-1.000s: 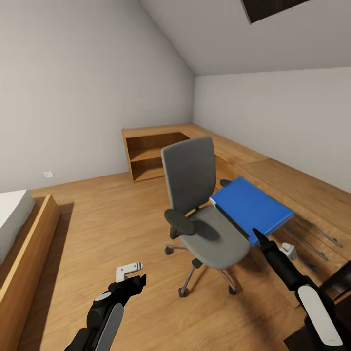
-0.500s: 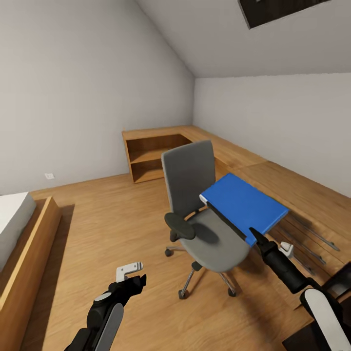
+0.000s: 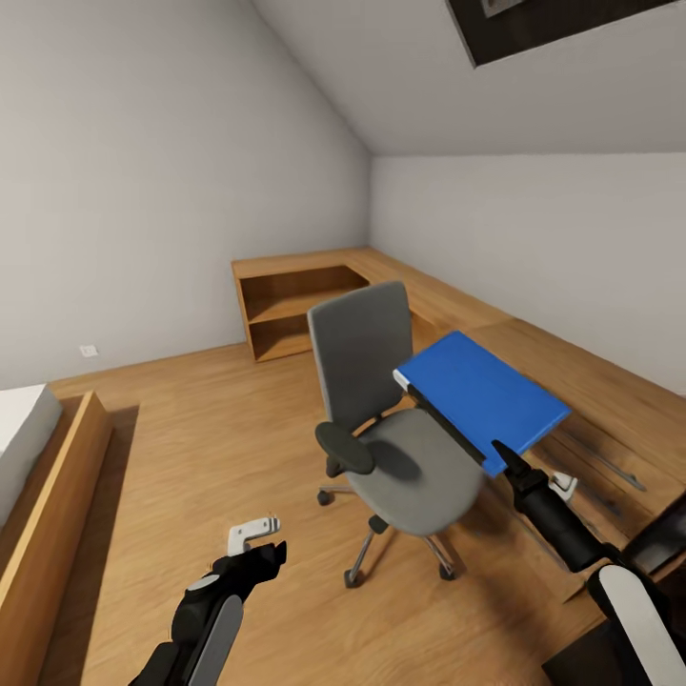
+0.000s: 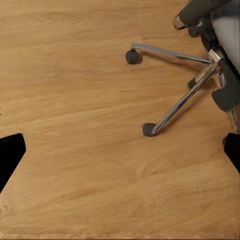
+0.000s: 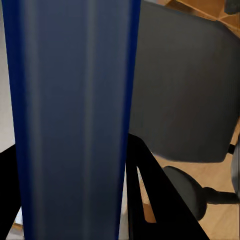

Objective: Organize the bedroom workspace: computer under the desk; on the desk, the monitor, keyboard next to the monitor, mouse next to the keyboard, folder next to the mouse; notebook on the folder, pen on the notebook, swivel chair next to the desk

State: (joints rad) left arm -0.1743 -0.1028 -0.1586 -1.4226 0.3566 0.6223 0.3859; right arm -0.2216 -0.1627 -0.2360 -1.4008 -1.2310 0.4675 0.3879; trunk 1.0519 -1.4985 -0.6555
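Here the right end effector [image 3: 502, 457] is clamped on the near edge of the blue folder [image 3: 481, 397], held lifted above the swivel chair [image 3: 386, 419]. Best to keep it level and clear of the armrest while carrying. The left end effector [image 3: 255, 538] hangs apart, holding nothing.

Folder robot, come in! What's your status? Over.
Right end effector shut on blue folder, held above the swivel chair seat. Left end effector open, low over floor. Chair's backrest close beside folder.
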